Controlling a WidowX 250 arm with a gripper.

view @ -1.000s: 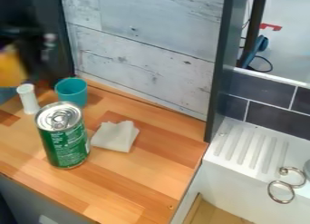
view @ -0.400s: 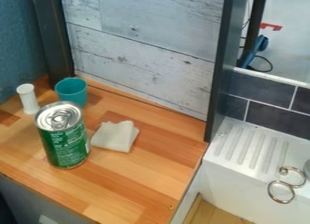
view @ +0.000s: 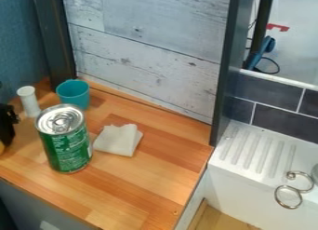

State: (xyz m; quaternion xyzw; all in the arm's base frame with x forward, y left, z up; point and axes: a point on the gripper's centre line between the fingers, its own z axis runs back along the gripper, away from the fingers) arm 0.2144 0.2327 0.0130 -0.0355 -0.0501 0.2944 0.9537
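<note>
At the left edge, part of the black gripper (view: 7,124) shows, low over the wooden counter and left of the green can. A sliver of something yellow (view: 2,147) is just below it, cut off by the edge. The green can (view: 66,147) with a silver top stands upright on the counter. Behind it are a white cylinder (view: 29,101) and a teal cup (view: 74,93), both upright. A folded pale cloth (view: 118,139) lies to the can's right, close beside it.
The wooden counter (view: 144,180) ends at the right against a white ridged sink drainboard (view: 256,152), where metal rings (view: 288,197) lie. A whitewashed plank wall (view: 149,52) stands behind the counter, between dark posts.
A dark blurred shape with something yellow was at the upper left, then out of view. Now the black gripper is at the left edge, lower down. The can, cup, cylinder and cloth have not moved.
</note>
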